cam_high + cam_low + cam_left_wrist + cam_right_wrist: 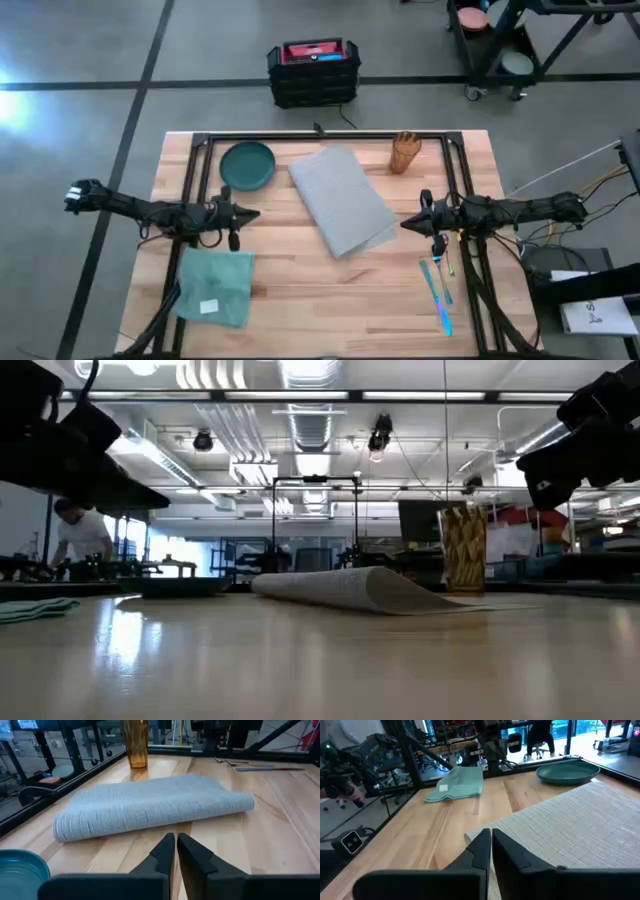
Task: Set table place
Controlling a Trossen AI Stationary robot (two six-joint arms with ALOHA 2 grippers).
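Observation:
The grey woven placemat (341, 198) lies folded over on the wooden table (300, 300), askew at the middle; its rounded fold (240, 802) faces the left. My left gripper (252, 214) hovers shut to the mat's left, above the table. My right gripper (406, 224) hovers shut just off the mat's right edge (485, 827). The dark green plate (247, 164) rests at the far left. The teal napkin (215, 285) lies at the near left.
An amber ribbed tumbler (405, 151) stands at the far right. Cutlery (436, 290) lies at the near right beside the black rail (470, 280). A black and red crate (313, 70) sits on the floor beyond the table. Bare wood shows in the near middle.

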